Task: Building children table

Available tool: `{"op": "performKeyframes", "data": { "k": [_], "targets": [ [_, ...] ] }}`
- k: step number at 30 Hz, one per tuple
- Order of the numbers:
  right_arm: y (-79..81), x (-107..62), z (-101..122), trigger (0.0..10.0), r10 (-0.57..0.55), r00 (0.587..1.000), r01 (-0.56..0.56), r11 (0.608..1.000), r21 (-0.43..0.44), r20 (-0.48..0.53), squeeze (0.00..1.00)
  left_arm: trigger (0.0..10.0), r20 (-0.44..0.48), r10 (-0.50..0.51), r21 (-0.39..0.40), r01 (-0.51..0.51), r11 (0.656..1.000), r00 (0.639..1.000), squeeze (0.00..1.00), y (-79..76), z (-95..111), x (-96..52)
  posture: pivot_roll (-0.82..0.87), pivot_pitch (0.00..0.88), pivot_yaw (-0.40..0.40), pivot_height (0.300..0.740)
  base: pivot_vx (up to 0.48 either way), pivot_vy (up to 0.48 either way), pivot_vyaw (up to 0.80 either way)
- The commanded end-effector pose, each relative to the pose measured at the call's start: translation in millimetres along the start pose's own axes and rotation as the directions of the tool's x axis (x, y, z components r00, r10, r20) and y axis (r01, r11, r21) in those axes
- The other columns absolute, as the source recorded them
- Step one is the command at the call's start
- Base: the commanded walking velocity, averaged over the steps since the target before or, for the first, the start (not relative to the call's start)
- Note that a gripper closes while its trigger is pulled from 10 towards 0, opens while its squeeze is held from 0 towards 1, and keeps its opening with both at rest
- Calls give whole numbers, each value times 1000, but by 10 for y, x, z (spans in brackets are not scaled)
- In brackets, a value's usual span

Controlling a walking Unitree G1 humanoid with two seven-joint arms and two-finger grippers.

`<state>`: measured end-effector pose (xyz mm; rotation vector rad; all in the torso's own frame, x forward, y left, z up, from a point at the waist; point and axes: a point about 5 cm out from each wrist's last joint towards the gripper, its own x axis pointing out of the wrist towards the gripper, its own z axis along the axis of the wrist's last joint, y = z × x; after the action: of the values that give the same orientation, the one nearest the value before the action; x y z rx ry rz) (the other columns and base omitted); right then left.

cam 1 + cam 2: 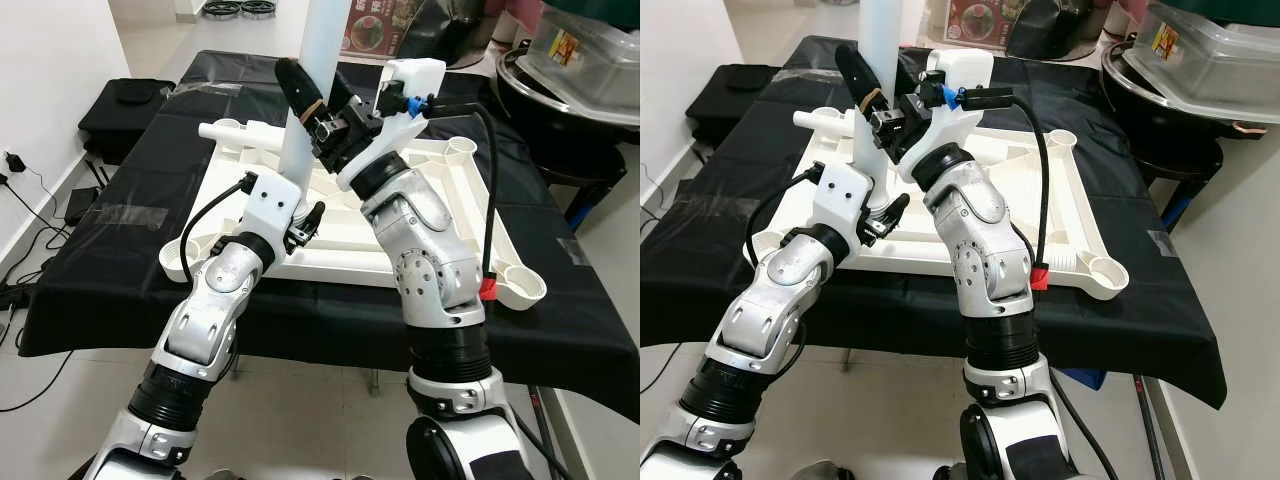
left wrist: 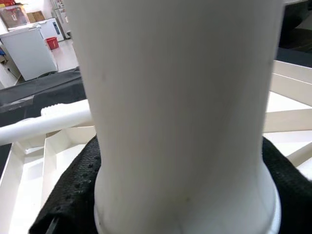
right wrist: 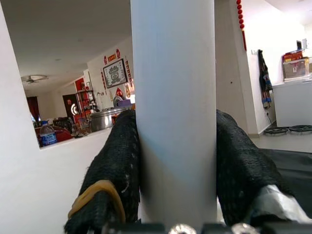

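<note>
A white plastic table top [image 1: 440,190] lies upside down on a black-covered table [image 1: 140,210]. A white tube leg [image 1: 312,60] stands upright over its near-left part. My right gripper [image 1: 320,105] is shut on the leg partway up, with black fingers [image 3: 114,165] pressed on both sides of the tube [image 3: 173,97]. My left gripper [image 1: 300,212] is shut on the same leg lower down, near its foot. Its padded fingers [image 2: 73,195] wrap the tube [image 2: 180,97]. A second white leg [image 1: 245,131] lies flat at the top's far-left corner.
Round leg sockets sit at the top's corners [image 1: 460,148] [image 1: 525,285]. A big black pot with a clear plastic box [image 1: 570,60] stands at the right. A black bag [image 1: 125,105] sits on a stool and cables [image 1: 30,240] lie on the floor at the left.
</note>
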<state>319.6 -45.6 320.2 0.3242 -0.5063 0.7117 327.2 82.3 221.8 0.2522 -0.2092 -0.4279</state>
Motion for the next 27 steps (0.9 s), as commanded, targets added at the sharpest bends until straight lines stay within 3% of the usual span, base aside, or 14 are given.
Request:
{"op": "performKeyframes", "data": {
  "k": [1, 2, 3, 4, 5, 6, 7, 10, 11, 14, 15, 20, 27],
  "targets": [
    [60, -9, -41, 0, 23, 1000, -23, 999, 23, -19, 0, 0, 6, -15, 28, 15, 999, 1000, 0, -27, -4, 1, 62, 67, -68, 740, 0, 0, 0],
    [61, -13, -45, 0, 24, 999, -23, 999, 22, -23, 0, 0, 4, -17, 32, 17, 999, 1000, 0, -27, -8, 1, 62, 67, -68, 740, 0, 0, 0],
    [62, -15, -50, 10000, 26, 999, -25, 999, 20, -28, 0, 10000, 0, -20, 36, 20, 999, 1000, 0, -30, -11, 2, 64, 67, -71, 740, 0, 0, 0],
    [63, -15, -54, 10000, 30, 999, -29, 999, 15, -33, 0, 10000, 2, -30, 44, 30, 999, 1000, 0, -41, -10, 1, 62, 67, -68, 740, 0, 0, 0],
    [62, -15, -56, 10000, 33, 999, -32, 999, 12, -37, 439, 10000, 3, -36, 54, 36, 998, 999, 0, -50, -9, 0, 62, 67, -69, 740, 0, 0, 0],
    [62, -15, -56, 10000, 33, 999, -32, 999, 12, -37, 439, 10000, 3, -36, 54, 36, 998, 999, 0, -50, -9, 0, 62, 67, -69, 740, 0, 0, 0],
    [62, -13, -58, 10000, 36, 999, -36, 999, 8, -40, 1000, 10000, 4, -38, 58, 38, 998, 999, 0, -55, -10, -2, 62, 67, -69, 740, 0, 0, 0],
    [69, -10, -68, 10000, 53, 997, -53, 999, 7, -55, 1000, 10000, 7, -45, 69, 44, 997, 999, 0, -61, -11, -7, 62, 67, -70, 740, 0, 0, 0],
    [82, -8, -82, 10000, 70, 995, -70, 998, 10, -70, 259, 10000, 5, -49, 76, 48, 996, 999, 0, -62, -15, -11, 61, 67, -69, 740, 0, 0, 0],
    [92, -7, -91, 10000, 82, 993, -81, 997, 12, -81, 259, 10000, 5, -52, 81, 51, 995, 999, 0, -63, -18, -16, 61, 68, -68, 740, 0, 0, 0],
    [96, -8, -99, 10000, 88, 992, -87, 996, 20, -90, 0, 10000, 3, -55, 85, 55, 995, 998, 0, -65, -22, -20, 60, 66, -71, 740, 0, 0, 0],
    [62, -25, -205, 10000, 93, 980, -92, 996, 10, -175, 0, 10000, 15, -63, 108, 61, 992, 998, 0, -69, -19, -35, 63, 69, -72, 740, 0, 0, 0],
    [28, -37, -256, 10000, 85, 974, -85, 996, 7, -210, 0, 10000, 27, -84, 141, 80, 987, 996, 0, -115, -1, -39, 60, 69, -73, 740, 0, 0, 0]
  ]
}}
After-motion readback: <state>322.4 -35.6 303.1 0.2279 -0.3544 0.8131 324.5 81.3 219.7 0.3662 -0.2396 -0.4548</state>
